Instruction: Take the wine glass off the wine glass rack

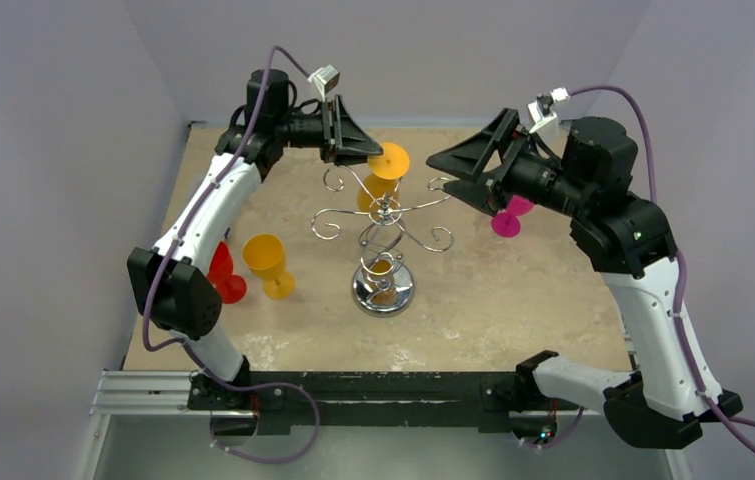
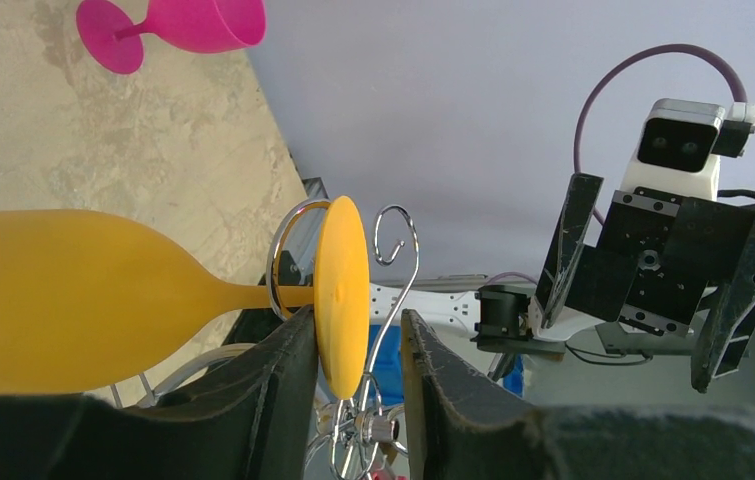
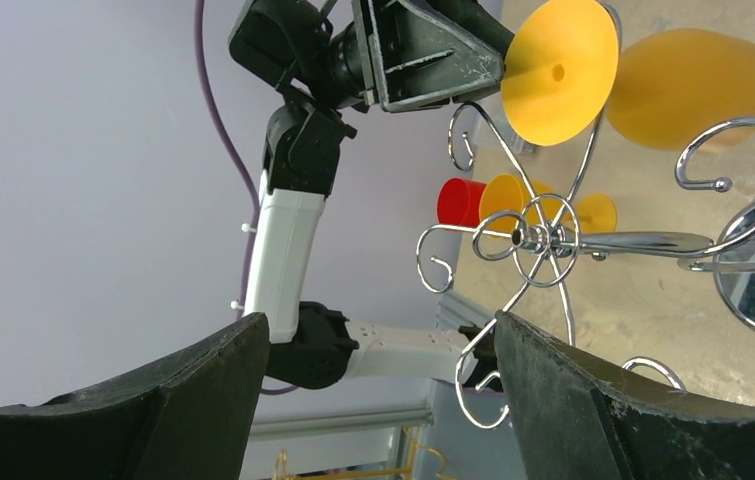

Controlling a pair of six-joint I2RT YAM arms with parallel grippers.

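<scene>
The chrome wine glass rack (image 1: 383,240) stands mid-table on its round base. A yellow wine glass (image 1: 383,175) hangs upside down from a back scroll arm, with its foot up. My left gripper (image 1: 371,150) is closing, and its jaws straddle the rim of the glass's foot (image 2: 343,285). The left finger (image 2: 283,370) touches the foot, and the right finger stands apart with rack wire between. My right gripper (image 1: 445,165) is open and empty just right of the rack's scroll arms. In the right wrist view it (image 3: 383,325) faces the rack (image 3: 543,238) and the hanging glass (image 3: 558,70).
A pink glass (image 1: 508,218) stands on the table under my right arm. A yellow glass (image 1: 268,262) and a red glass (image 1: 223,272) stand at the left, near my left arm. Walls close in on three sides.
</scene>
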